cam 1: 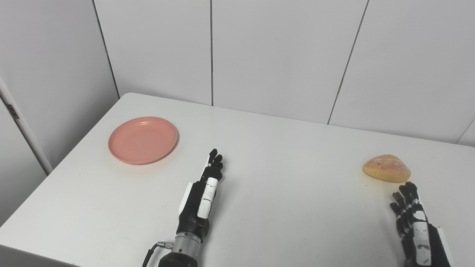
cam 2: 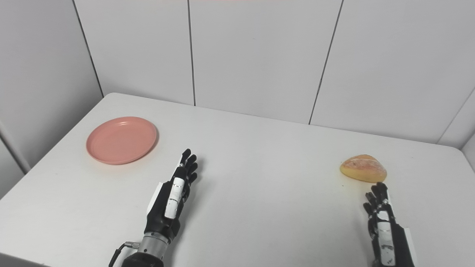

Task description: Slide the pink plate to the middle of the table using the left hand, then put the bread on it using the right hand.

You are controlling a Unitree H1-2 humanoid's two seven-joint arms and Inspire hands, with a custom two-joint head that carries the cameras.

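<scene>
A round pink plate (cam 1: pixel 143 139) lies empty on the white table at the far left. A golden bread roll (cam 1: pixel 386 168) lies on the table at the right. My left hand (cam 1: pixel 202 194) rests near the table's front middle, to the right of and nearer than the plate, fingers straight and holding nothing. My right hand (cam 1: pixel 412 220) is at the front right, just short of the bread, fingers extended and apart, holding nothing. Neither hand touches its object.
The white table (cam 1: pixel 282 178) has a rounded far-left corner and stands against white panelled walls. Its left edge runs close past the plate. A cable (cam 1: pixel 152 252) hangs at my left wrist near the front edge.
</scene>
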